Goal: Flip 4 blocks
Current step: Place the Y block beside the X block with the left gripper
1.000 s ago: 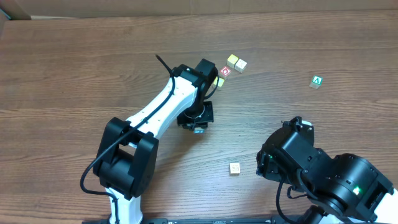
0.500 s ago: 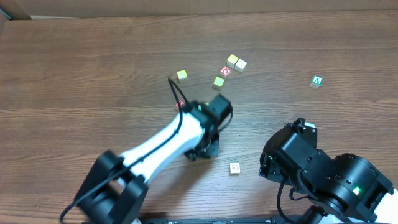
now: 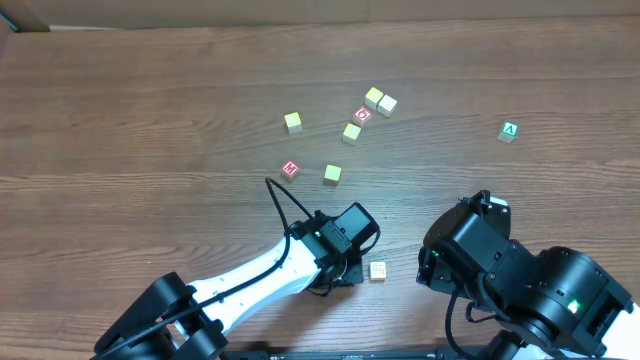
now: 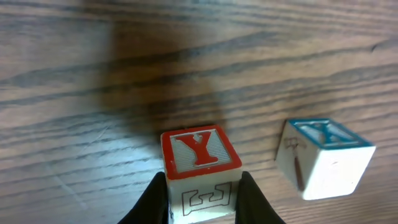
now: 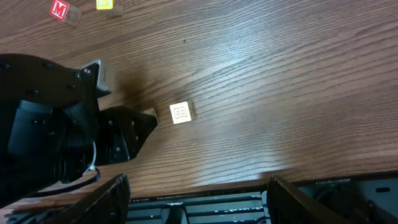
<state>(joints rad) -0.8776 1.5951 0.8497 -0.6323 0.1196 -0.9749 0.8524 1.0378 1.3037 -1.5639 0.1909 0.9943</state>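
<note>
Downward, left tool (image 4: 203, 198) pinching Y block (image 4: 200, 151)

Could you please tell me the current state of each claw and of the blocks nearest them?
Left claw: shut on the Y block.
Y block: gripped between the fingers, red Y showing.
Right claw: open, empty.
Cream block: lying free, printed face up.
M block: lying free, red M up.
</note>
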